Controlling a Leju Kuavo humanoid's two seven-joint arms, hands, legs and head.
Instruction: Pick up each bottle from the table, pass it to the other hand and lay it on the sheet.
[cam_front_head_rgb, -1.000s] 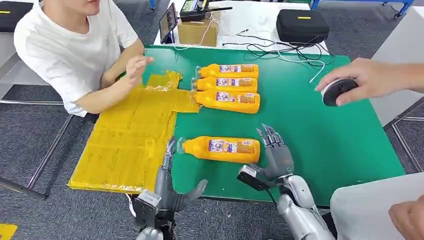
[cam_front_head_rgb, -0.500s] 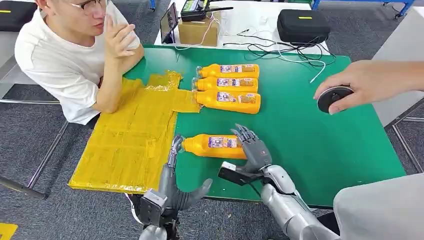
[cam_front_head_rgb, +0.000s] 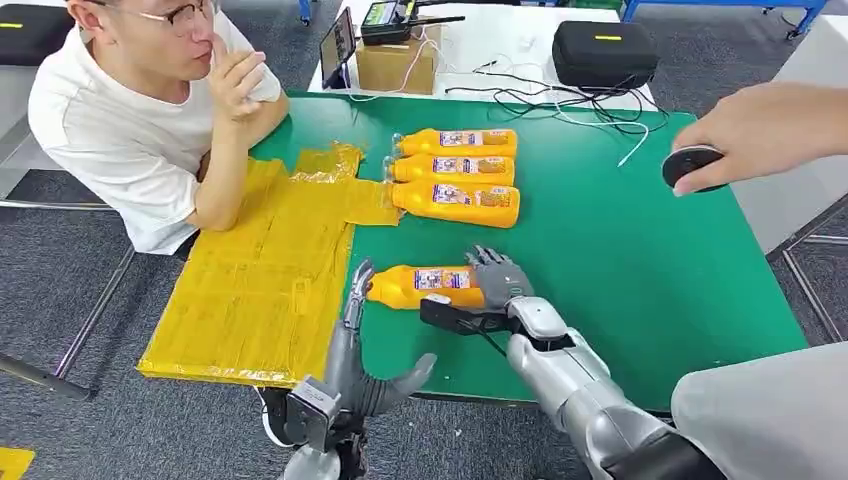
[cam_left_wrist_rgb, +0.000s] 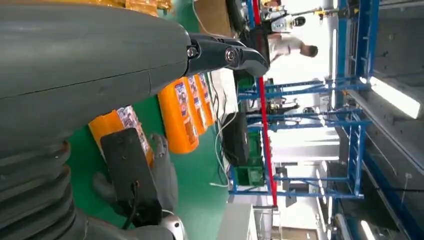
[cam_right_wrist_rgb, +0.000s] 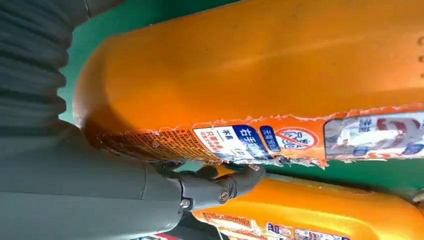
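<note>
The right hand (cam_front_head_rgb: 497, 279) is over the near bottle (cam_front_head_rgb: 425, 286), lying crosswise, cap toward the sheet (cam_front_head_rgb: 262, 270).

near bottle (cam_front_head_rgb: 425, 286): orange, on its side, on green table | 3 bottles (cam_front_head_rgb: 455, 177): side by side | yellow sheet (cam_front_head_rgb: 262, 272): flat

A: The bottle (cam_front_head_rgb: 430, 286) under the right hand (cam_front_head_rgb: 497, 281) — plastic?
B: Looks it: smooth orange plastic with a soft sheen and a glossy printed label. The three bottles (cam_front_head_rgb: 455, 176) at twelve o'clock from it look alike.
A: And the sheet (cam_front_head_rgb: 262, 268) at nine o'clock?
B: Thin yellow film, crinkled and shiny.
A: The table (cam_front_head_rgb: 640, 270)?
B: Matt green top, smooth.
A: The hands?
B: Grey, dull plastic-looking fingers on both; the left hand (cam_front_head_rgb: 355, 355) too. The forearms are brushed silver metal.
</note>
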